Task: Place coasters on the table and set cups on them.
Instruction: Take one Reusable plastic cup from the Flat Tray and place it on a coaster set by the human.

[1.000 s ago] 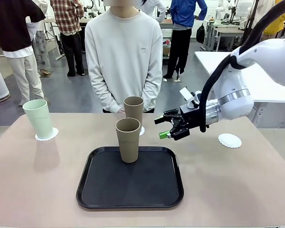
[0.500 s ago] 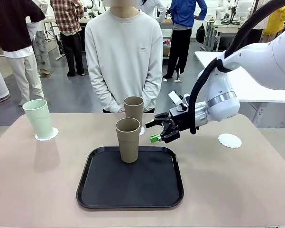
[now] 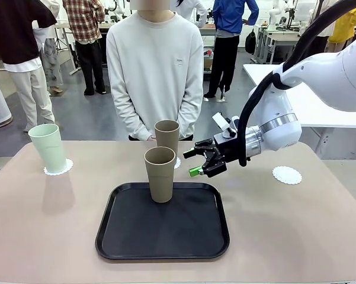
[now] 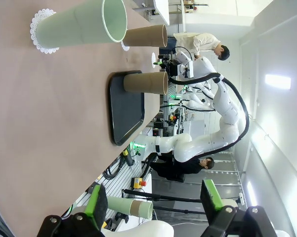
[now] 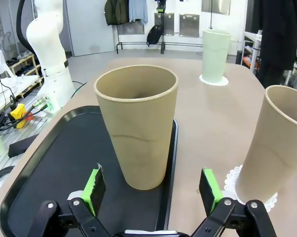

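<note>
A brown cup (image 3: 160, 174) (image 5: 137, 133) stands upright on the black tray (image 3: 166, 234) (image 5: 44, 163). Just right of it my right gripper (image 3: 191, 163) (image 5: 153, 190) is open, its green pads (image 5: 95, 186) level with the cup's middle and a short gap away. A second brown cup (image 3: 166, 137) (image 5: 276, 148) stands on a coaster (image 3: 177, 164) (image 5: 233, 181) behind the tray. At the far left the mint cup (image 3: 47, 148) (image 4: 86, 24) (image 5: 215, 54) sits on a coaster (image 3: 59, 168) (image 4: 39, 30). A bare coaster (image 3: 286, 174) lies at the right. My left gripper (image 4: 153, 205) is open with nothing in it, far from the cups.
A person (image 3: 155, 65) stands at the table's (image 3: 296, 236) far edge with hands held low. The tray (image 4: 124, 109) takes up the middle front. A white table (image 3: 311, 97) stands behind at the right. Other people stand farther back.
My right gripper has edged left toward the tray's brown cup, then nearly stopped. The cups and coasters have stayed put.
</note>
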`<state>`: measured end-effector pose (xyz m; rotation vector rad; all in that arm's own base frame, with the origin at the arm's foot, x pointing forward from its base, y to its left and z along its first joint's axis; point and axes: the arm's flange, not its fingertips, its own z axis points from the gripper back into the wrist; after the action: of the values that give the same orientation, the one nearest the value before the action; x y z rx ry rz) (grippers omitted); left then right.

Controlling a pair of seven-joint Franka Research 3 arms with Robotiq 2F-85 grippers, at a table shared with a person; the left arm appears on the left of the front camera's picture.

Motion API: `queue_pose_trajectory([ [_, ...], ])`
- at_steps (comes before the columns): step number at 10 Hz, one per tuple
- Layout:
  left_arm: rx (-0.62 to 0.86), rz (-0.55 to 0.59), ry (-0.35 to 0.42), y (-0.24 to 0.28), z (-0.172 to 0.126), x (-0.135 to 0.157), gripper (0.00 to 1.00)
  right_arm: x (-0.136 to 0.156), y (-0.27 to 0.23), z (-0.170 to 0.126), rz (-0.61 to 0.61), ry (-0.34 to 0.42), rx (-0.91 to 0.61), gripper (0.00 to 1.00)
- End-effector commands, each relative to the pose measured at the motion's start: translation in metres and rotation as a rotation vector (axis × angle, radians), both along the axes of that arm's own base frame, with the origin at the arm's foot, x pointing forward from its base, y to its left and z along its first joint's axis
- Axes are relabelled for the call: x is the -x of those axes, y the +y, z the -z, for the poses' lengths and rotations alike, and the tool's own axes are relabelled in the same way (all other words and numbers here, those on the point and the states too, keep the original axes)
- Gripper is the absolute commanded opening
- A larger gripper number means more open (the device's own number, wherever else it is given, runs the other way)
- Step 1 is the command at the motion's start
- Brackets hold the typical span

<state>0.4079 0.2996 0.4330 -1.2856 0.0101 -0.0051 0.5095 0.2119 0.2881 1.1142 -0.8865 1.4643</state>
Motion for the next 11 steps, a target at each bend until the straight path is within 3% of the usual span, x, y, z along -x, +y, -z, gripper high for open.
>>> queue_pose_trajectory([
  [1,0.001,-0.001,0.008,-0.001,-0.003,0.001,1.00,-0.002,0.004,0.009,-0.018,-0.004,0.010,1.00],
  [3,0.001,-0.001,0.008,-0.001,-0.003,0.001,1.00,-0.005,0.010,0.020,-0.023,-0.018,-0.005,1.00],
  [5,0.001,-0.001,0.008,-0.001,-0.003,0.001,1.00,-0.011,0.020,0.027,0.040,-0.129,-0.084,1.00],
  [6,0.001,-0.001,0.008,-0.001,-0.003,0.001,1.00,-0.012,0.027,0.030,0.024,-0.140,-0.095,1.00],
  [8,0.001,-0.001,0.008,-0.001,-0.003,0.001,1.00,-0.014,0.041,0.037,-0.033,-0.123,-0.102,1.00],
  [11,0.001,-0.001,0.008,-0.001,-0.003,0.001,1.00,-0.016,0.053,0.047,-0.076,-0.020,-0.078,1.00],
])
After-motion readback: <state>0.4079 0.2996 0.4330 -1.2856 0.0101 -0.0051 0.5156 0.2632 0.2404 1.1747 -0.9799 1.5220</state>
